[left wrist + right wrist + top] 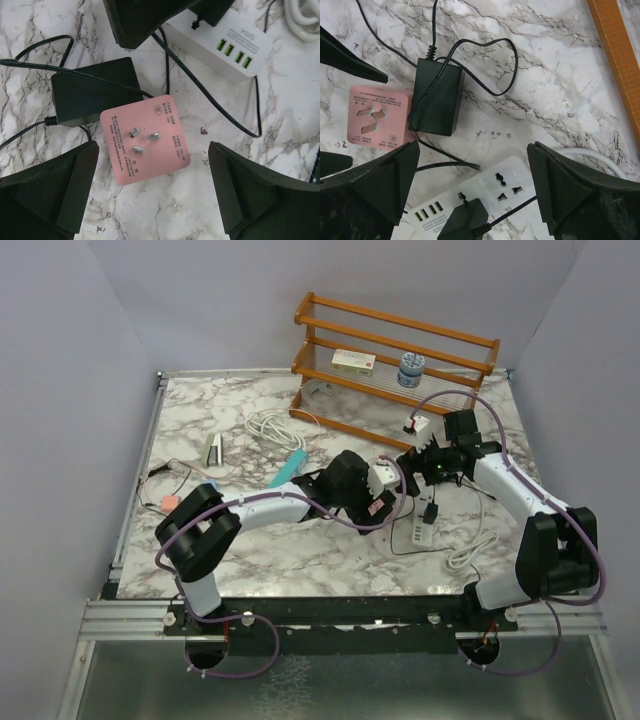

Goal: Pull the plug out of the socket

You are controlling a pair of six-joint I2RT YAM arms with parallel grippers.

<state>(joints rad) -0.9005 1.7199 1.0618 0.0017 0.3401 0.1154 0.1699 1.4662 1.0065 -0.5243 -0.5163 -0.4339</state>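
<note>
A pink plug (145,140) lies flat on the marble with its three prongs up, apart from the white power strip (485,197); it also shows in the right wrist view (377,117) and the top view (379,507). A black plug (465,220) sits in the strip's socket. A black power brick (95,90) lies beside the pink plug. My left gripper (150,200) is open, just above the pink plug, holding nothing. My right gripper (472,185) is open over the strip's free socket, holding nothing.
A wooden rack (395,360) at the back holds a small box (353,362) and a can (411,369). A coiled white cable (275,427), a teal object (288,468) and a white plug (417,425) lie on the table. The strip's white cord (470,550) runs right.
</note>
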